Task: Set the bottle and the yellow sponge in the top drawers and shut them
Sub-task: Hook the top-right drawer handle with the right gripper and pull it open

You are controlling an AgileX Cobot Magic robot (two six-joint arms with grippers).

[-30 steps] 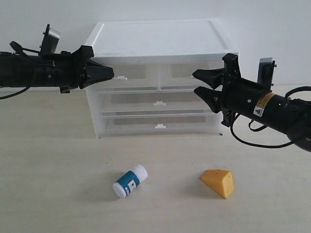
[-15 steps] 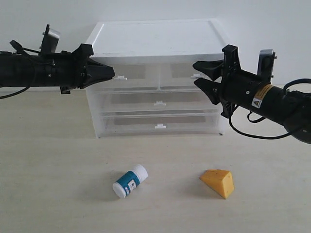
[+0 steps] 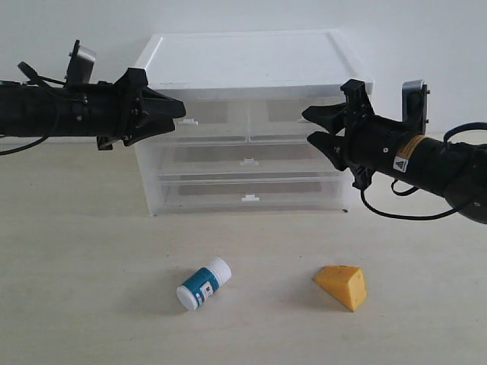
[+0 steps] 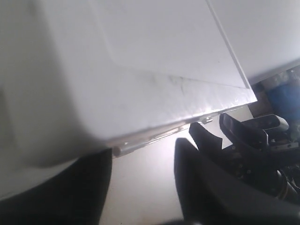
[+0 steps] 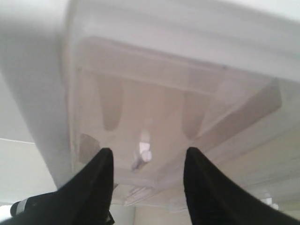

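Nearest on the pale tabletop lie the two loose things, well apart. One small white plastic pill bottle with a white cap and teal-blue label lies on its side, left of centre. One orange-yellow wedge-shaped sponge sits to its right. Neither arm touches either of them.

Farther back stands one translucent plastic cabinet with a white top, holding four drawers. Two wide drawers are stacked low, and above them the two half-width top drawers sit side by side, both shut, each with a small white tab handle.

Two black grippers hang level with that top row. The left gripper has its fingers parted around nothing, its tips just beside the left drawer's handle. The right gripper has its fingers partly open and empty in front of the right top drawer.
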